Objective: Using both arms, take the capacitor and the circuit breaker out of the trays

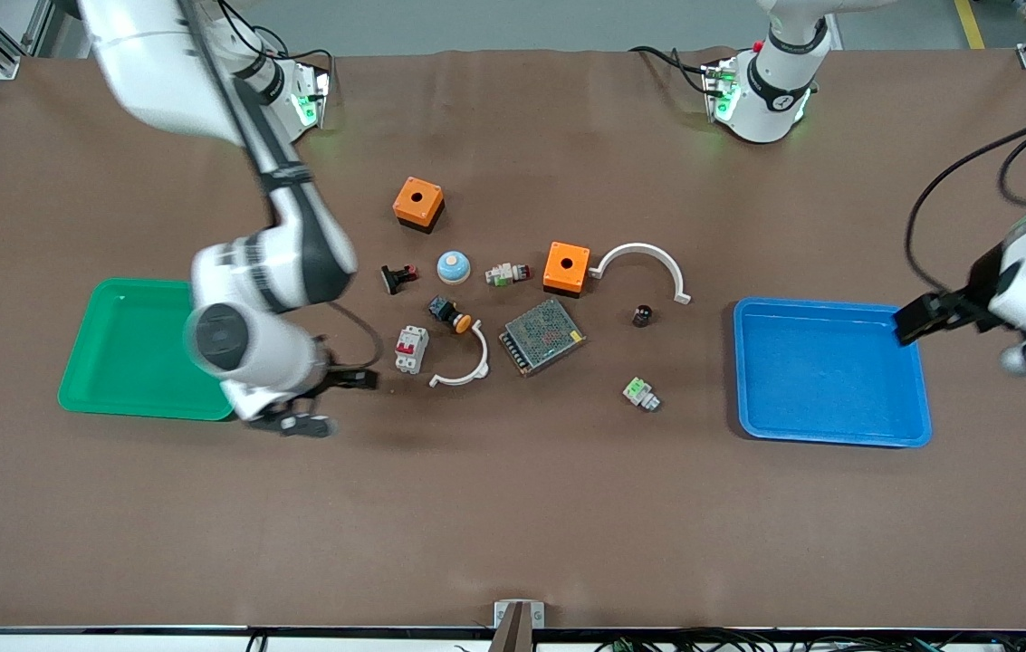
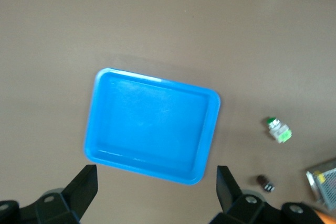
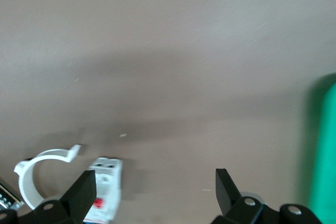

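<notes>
Right claw [image 1: 336, 398] hangs over bare table [image 1: 513, 525] between the green tray [image 1: 87, 371] and the breaker [image 1: 411, 349]; fingers spread wide, nothing between them. Breaker lies flat on the table, white body with red levers, just beside a white curved clip [image 1: 467, 367] and near the grey mesh-topped power supply [image 1: 542, 336]. The right wrist view shows the same breaker [image 3: 104, 190] close by one fingertip [image 3: 84, 190], not touching, with the clip [image 3: 39, 174] next to it and the green tray's edge [image 3: 323, 150] at the margin. Left claw [image 1: 925, 315] hangs over the edge of the blue tray [image 1: 915, 426] toward the left arm's end of the table; fingers spread, empty. Capacitor [image 1: 642, 315], small dark cylinder, stands on the table between the blue tray and the power supply, below a larger white arc [image 1: 648, 258]; also seen in the left wrist view [image 2: 265, 183] near a white-and-green connector [image 2: 278, 130].
</notes>
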`<state>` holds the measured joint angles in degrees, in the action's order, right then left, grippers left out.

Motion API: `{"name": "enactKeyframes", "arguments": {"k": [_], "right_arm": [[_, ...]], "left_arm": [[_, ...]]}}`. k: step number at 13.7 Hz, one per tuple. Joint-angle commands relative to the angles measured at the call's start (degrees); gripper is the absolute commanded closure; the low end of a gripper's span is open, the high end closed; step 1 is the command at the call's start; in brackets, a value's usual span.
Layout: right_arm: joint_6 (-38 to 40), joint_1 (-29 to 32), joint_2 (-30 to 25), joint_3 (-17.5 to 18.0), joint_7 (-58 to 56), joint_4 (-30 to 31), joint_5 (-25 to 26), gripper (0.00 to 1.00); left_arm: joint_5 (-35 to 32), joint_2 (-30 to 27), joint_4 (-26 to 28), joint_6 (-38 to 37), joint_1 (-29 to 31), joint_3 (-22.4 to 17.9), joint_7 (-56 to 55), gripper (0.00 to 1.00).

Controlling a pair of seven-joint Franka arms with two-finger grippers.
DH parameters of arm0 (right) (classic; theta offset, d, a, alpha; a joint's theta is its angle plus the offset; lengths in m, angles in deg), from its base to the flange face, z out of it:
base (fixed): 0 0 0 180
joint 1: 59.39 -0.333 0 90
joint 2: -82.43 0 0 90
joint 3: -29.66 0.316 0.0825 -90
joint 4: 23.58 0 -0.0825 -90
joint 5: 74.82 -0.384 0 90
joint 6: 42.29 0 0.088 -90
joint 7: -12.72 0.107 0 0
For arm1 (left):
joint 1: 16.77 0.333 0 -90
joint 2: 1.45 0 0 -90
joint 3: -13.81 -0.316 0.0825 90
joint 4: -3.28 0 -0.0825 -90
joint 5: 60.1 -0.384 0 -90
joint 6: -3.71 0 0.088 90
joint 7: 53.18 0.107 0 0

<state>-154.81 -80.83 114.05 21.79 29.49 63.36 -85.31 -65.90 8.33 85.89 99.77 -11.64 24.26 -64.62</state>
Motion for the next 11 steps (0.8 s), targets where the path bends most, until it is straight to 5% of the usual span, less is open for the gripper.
{"name": "enactKeyframes", "arguments": {"k": [1, 5, 8, 11], "right_arm": [[5.09, 6.13, -4.97, 1.19, -4.72, 0.60, 3.34, 0.00], [11.61, 13.43, -10.51, 1.19, -14.03, 0.60, 6.44, 0.00], [15.56, 18.35, -12.98, 1.19, -19.05, -1.06, 6.53, 0.00], [19.26, 21.70, -12.81, 1.19, -20.20, -5.10, 6.80, 0.00]], "left_arm": [[-0.62, -4.23, 0.80, -3.41, 1.81, 0.54, 4.40, 0.00], [1.48, -8.63, 2.82, -7.55, 1.11, -2.53, 9.76, 0.00], [6.85, -13.46, 7.82, -7.64, -0.99, -8.42, 13.20, 0.00], [6.51, -14.79, 9.68, -8.25, -0.82, -7.82, 13.11, 0.00]]}}
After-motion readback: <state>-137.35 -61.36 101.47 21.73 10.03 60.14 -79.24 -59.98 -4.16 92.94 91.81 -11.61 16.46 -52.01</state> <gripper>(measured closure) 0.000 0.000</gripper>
